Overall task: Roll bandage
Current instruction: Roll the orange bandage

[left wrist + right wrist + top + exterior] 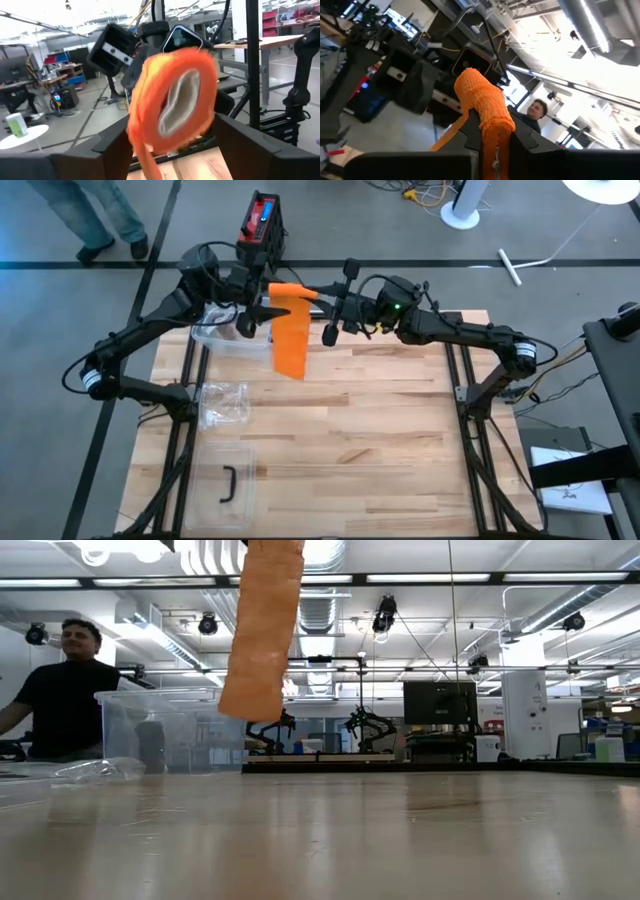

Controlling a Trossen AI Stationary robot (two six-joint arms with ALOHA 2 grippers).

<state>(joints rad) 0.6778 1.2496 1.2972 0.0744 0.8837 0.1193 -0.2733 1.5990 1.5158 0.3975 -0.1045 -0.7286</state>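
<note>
Table (400,430) bare but for a bin (235,340) at 11 o'clock and a plastic bag and a lid on the left. Bandage (290,330) is aloft at 12 o'clock: part rolled, a long tail hanging unwound. Right gripper (492,137) is clenched on the roll; left gripper (262,313) stands released beside it. Rolling looks roughly half done.

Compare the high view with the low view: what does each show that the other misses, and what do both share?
Only the high view shows both arms: the left gripper and right gripper meet at the top of the orange bandage, the right gripper pinching it. It also shows a crumpled plastic bag and a lid with a dark handle. Only the low view shows the face of a person behind. Both show the bandage, the clear plastic bin and the wooden table.
</note>
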